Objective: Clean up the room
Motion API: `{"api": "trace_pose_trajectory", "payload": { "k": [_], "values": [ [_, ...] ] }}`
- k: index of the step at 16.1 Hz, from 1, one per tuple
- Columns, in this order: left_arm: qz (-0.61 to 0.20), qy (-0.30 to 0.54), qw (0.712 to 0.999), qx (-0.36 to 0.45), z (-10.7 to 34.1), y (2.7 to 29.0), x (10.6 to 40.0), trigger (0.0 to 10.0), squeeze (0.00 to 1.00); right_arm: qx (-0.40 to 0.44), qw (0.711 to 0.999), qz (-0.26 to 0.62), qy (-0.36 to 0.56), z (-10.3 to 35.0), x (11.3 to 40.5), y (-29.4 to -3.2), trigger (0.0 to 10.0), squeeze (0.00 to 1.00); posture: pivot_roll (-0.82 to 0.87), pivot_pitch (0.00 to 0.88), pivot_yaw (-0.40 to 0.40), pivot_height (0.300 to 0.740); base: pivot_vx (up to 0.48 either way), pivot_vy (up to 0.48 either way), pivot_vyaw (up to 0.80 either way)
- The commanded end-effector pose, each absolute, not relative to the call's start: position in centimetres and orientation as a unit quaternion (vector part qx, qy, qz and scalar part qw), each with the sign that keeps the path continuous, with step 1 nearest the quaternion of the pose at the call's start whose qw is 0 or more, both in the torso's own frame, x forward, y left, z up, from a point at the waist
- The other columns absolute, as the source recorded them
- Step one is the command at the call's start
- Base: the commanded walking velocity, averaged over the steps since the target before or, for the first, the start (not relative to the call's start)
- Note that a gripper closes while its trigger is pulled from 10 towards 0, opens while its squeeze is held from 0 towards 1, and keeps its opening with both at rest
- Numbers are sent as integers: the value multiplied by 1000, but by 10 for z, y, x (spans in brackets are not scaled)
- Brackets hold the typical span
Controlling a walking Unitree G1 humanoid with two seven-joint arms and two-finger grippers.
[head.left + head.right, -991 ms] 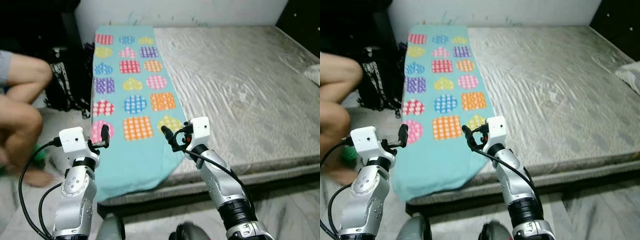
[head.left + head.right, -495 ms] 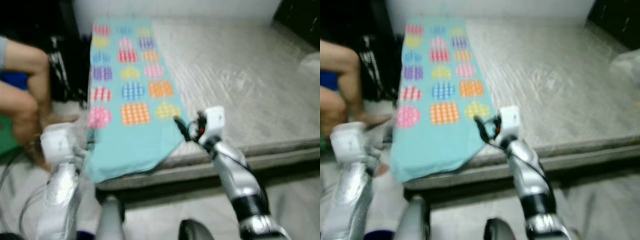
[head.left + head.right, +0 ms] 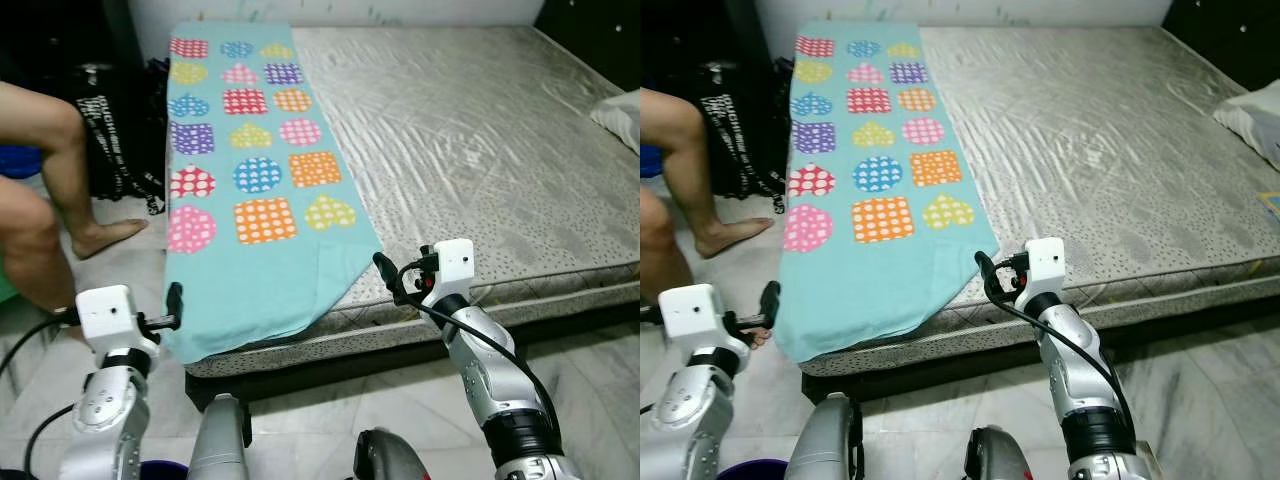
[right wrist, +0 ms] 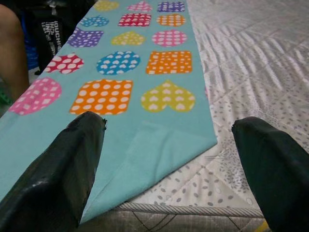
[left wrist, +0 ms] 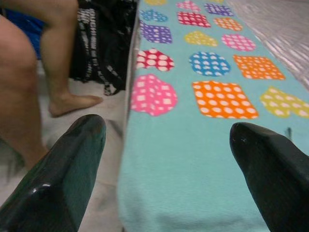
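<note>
A bedroom in a home. A bare grey quilted mattress (image 3: pixel 480 140) on a low bed base fills most of the room, with a turquoise blanket (image 3: pixel 255 190) printed with dotted coloured shapes spread along its left side. A white pillow (image 3: pixel 620 115) lies at the right edge. A black bag (image 3: pixel 115 130) sits on the pale tiled floor (image 3: pixel 400 400), beside a person's bare legs (image 3: pixel 55 200).

Patterned blanket (image 3: pixel 255 210) on mattress (image 3: pixel 480 140); person's leg (image 3: pixel 45 190) beside.
</note>
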State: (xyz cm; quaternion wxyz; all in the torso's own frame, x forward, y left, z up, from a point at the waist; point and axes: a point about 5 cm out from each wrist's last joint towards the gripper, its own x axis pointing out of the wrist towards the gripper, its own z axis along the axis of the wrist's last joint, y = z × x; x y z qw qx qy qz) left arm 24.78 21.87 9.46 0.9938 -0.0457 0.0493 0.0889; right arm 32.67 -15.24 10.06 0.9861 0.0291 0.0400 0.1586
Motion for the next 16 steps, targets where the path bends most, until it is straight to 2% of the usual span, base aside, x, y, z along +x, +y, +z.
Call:
{"api": "trace_pose_trajectory", "payload": {
  "k": [1, 3, 6, 9, 15, 16],
  "values": [
    [79, 45, 995, -43, 97, 214, 249, 10000, 0, 26, 987, 157, 36, 102, 324, -156, 10000, 0, 41, 181, -71, 649, 0, 0, 0],
    [68, 45, 996, -45, 98, 210, 254, 10000, 0, 28, 988, 148, 36, 102, 322, -159, 10000, 0, 12, 183, -51, 649, 0, 0, 0],
    [57, 39, 996, -48, 101, 204, 262, 10000, 0, 27, 989, 141, 32, 103, 321, -161, 10000, 0, -29, 186, -64, 649, 0, 0, 0],
    [51, 38, 997, -48, 103, 203, 265, 10000, 0, 29, 990, 135, 20, 109, 320, -158, 10000, 0, -55, 200, -31, 649, 0, 0, 0],
    [43, 36, 997, -44, 106, 202, 271, 10000, 0, 35, 991, 127, 20, 108, 319, -155, 10000, 0, -33, 196, -10, 649, 0, 0, 0],
    [48, 33, 997, -42, 108, 205, 270, 10000, 0, 39, 991, 129, 19, 108, 321, -150, 10000, 0, 17, 189, -10, 649, 0, 0, 0]
  ]
}}
